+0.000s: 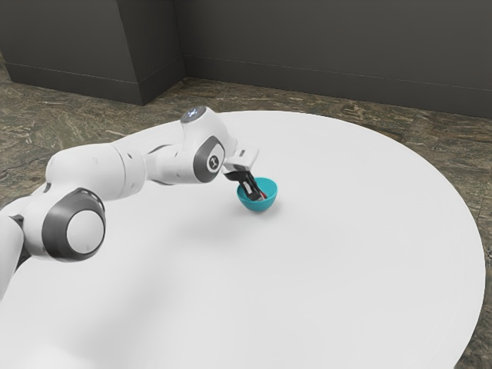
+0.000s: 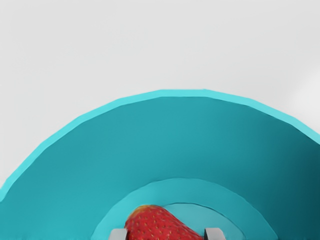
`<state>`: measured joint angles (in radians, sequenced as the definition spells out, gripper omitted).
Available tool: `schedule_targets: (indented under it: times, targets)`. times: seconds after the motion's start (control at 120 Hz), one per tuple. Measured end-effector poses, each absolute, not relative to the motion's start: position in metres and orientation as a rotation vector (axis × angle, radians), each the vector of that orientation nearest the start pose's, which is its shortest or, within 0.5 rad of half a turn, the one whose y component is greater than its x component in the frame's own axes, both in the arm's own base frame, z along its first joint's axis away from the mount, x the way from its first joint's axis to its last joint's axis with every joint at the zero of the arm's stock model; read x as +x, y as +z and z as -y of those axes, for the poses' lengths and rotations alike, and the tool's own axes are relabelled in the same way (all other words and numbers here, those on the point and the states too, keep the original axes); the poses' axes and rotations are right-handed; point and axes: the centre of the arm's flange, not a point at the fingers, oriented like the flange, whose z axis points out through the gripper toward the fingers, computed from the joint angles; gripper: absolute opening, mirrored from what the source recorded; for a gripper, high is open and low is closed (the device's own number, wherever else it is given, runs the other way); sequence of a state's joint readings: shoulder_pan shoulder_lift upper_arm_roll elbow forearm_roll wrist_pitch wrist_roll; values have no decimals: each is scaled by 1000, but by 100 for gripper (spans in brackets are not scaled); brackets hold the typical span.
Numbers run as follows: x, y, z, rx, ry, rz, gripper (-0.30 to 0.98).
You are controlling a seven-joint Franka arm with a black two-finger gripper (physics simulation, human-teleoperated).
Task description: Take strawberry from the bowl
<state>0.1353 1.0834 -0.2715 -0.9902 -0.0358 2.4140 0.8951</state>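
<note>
Strawberry pinched by the tool, inside the bowl

Exterior view, read left to right. The arm (image 1: 92, 167) is extended over the white tabletop (image 1: 346, 231), and the tool (image 1: 258, 197) is tilted down into the bowl (image 1: 257, 205).

Tool state: closed on the strawberry (image 2: 160, 225), which is taken between the two fingertips (image 2: 215, 234), one at either end of its visible width. Location of strawberry: low in the bowl, by the round base; whether the base is touched cannot be told.

Handling (judged): fruit expected to be light, fairly soft and easily bruised, with a seeded skin offering some grip unless wet. The rounded, tapering form could roll or squeeze out under uneven pressure. Hold best taken across the thick middle, with low force; the narrow end is to be avoided.

Container: one turquoise bowl, upright on the tabletop, with a smooth, flaring wall and thin rim. Contents as seen: one strawberry. The bowl is judged light enough to be dragged if its wall is caught.

Next step (judged): a slow, straight lift until the rim is passed, before any sideways travel is made.
</note>
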Motion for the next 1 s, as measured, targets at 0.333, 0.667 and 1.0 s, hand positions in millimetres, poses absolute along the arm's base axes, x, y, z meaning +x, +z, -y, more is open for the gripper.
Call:
schedule_targets:
  times: [0.333,0.667,1.0]
  targets:
    - [817,280,40,-2846,-751,-1278,3]
    - [792,309,206,-2760,-794,-1546,3]
    - [773,251,236,-2842,-657,-1573,28]
